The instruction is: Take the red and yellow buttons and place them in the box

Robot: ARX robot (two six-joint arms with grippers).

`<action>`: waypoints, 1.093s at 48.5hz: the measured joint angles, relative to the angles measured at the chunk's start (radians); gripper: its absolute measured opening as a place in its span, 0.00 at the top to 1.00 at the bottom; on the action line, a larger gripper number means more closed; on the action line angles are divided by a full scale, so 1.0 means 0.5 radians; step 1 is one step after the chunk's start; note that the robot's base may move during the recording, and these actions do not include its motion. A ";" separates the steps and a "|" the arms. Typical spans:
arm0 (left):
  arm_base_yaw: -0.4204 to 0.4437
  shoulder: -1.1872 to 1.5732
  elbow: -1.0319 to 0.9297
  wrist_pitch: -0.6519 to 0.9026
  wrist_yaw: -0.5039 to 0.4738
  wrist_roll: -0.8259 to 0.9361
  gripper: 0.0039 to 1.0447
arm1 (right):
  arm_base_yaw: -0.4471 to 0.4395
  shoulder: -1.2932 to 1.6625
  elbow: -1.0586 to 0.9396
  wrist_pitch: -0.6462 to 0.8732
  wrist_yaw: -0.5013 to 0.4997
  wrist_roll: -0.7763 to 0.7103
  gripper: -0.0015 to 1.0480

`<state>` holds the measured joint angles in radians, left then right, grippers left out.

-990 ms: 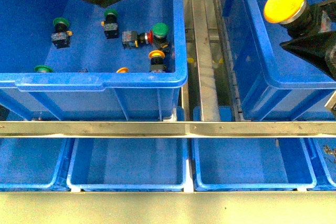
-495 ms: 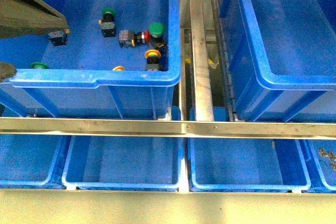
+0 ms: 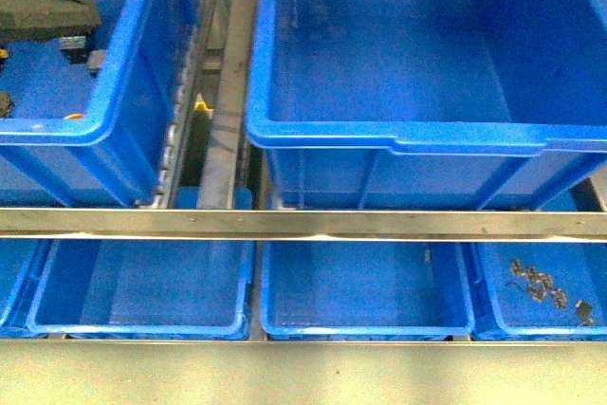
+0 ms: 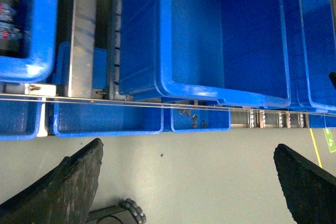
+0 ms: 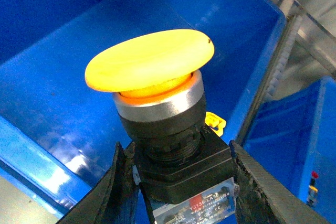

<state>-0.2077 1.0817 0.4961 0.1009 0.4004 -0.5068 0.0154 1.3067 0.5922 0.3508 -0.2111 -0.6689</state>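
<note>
Since 0.5 s ago your front view has swung right: the box [image 3: 417, 139] now fills the middle, and the crate of loose buttons [image 3: 114, 130] has slid off to its left. You can see the yellow button [image 5: 157, 103] clamped by its black body in the right gripper [image 5: 178, 182], held over the box's blue wall. Your left gripper [image 4: 186, 182] stands wide, nothing between its fingers [image 4: 63, 187], above the grey floor near the box. 3 shallow trays [image 3: 360, 291] sit in front of the box.
</note>
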 joint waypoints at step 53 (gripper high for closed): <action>0.057 -0.030 -0.490 1.328 -1.118 0.771 0.39 | 0.024 0.050 0.021 0.044 -0.048 0.014 0.62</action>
<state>-0.1791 1.0668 0.2512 0.7650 -0.1585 -0.1211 0.0273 1.3315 0.6025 0.3729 -0.2352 -0.6621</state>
